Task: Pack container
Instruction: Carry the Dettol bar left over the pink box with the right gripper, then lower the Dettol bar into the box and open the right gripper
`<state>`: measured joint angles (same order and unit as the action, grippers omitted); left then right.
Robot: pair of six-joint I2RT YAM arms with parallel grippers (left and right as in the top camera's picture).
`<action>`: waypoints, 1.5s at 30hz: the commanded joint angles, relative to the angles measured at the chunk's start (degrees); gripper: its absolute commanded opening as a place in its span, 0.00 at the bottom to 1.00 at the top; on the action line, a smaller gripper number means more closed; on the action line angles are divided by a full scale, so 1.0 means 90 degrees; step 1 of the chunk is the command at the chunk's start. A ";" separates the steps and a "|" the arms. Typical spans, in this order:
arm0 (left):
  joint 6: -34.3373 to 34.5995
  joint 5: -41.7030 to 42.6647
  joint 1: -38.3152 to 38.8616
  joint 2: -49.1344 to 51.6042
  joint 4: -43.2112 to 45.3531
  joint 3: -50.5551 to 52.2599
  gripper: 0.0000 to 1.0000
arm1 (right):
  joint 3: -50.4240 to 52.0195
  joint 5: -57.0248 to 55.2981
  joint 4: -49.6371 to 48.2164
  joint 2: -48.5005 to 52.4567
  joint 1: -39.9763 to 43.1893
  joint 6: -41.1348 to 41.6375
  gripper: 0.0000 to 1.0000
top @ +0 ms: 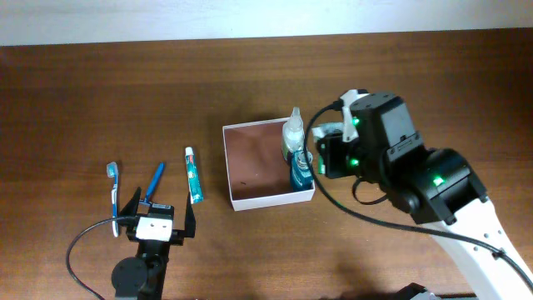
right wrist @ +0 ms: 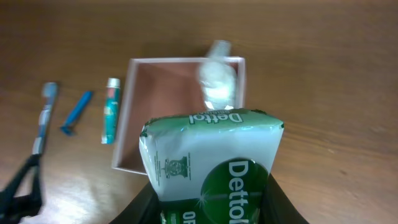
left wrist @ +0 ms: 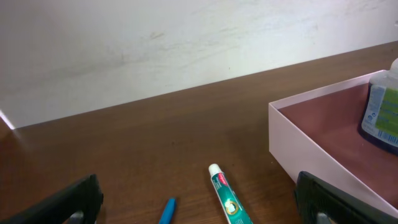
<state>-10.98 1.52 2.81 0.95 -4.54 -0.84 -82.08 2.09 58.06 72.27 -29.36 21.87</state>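
1. You can read "Dettol" twice on the green and white packet (right wrist: pixel 211 162): small near its top edge, large on its dark green round patch.
2. Print on the toothpaste tube (left wrist: pixel 227 198) and the bottle (left wrist: pixel 380 115) is too small for you to read.

Right arm (top: pixel 433 187): chunky black housings, green LEDs lit, white lower link, white bracket at the wrist, black cable looping off it. Left arm (top: pixel 137 271): black round joint, white block with dark marks behind the left tool (top: pixel 161 212), tool black, thin black cable curving away
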 commanded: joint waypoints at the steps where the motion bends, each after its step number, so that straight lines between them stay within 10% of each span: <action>1: -0.0100 0.0070 -0.0039 -0.0019 -0.0002 0.0036 0.99 | -0.0138 0.0010 -0.0267 0.0126 -0.0461 0.0182 0.22; 14: -0.0100 0.0070 -0.0039 -0.0019 -0.0002 0.0036 0.99 | -0.0138 -0.1309 -0.1821 0.2208 -0.1994 0.0294 0.22; 45: -0.0100 0.0070 -0.0039 -0.0019 -0.0002 0.0036 0.99 | -0.0136 -0.1953 -0.2885 0.4430 -0.1647 0.0464 0.21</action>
<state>-10.98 1.52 2.81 0.95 -4.54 -0.84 -82.21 -14.13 32.64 111.74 -44.34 25.52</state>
